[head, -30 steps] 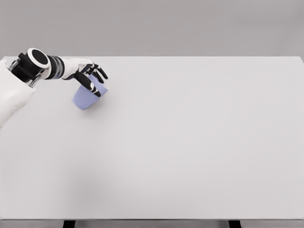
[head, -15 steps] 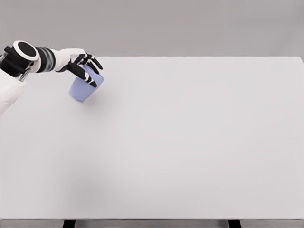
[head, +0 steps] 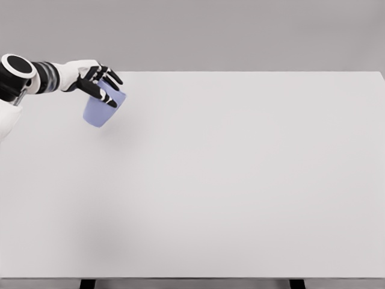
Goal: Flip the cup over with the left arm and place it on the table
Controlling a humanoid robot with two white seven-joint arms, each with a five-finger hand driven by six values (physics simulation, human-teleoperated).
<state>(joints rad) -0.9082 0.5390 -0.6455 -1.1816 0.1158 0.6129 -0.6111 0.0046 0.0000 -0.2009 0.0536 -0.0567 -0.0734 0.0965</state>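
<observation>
Item: one lilac cup [head: 100,112], far-left corner of the white desk [head: 240,180], tilted, wider end up toward my left hand [head: 96,85], whose fingers clasp its upper wall. I judge it light, rigid and smooth-sided, so liable to slip; grip best kept around the wall near the rim.

One view only was supplied, taken from the camera on the robot's head. It looked forward and steeply down onto the white table [head: 240,180], whose near edge ran along the bottom of the frame and whose far edge lay high up, with a plain grey backdrop above it. The camera stood well back: nearly the whole tabletop fitted in. The left arm [head: 36,77] entered at the upper left edge. No second view existed for overlap.
</observation>
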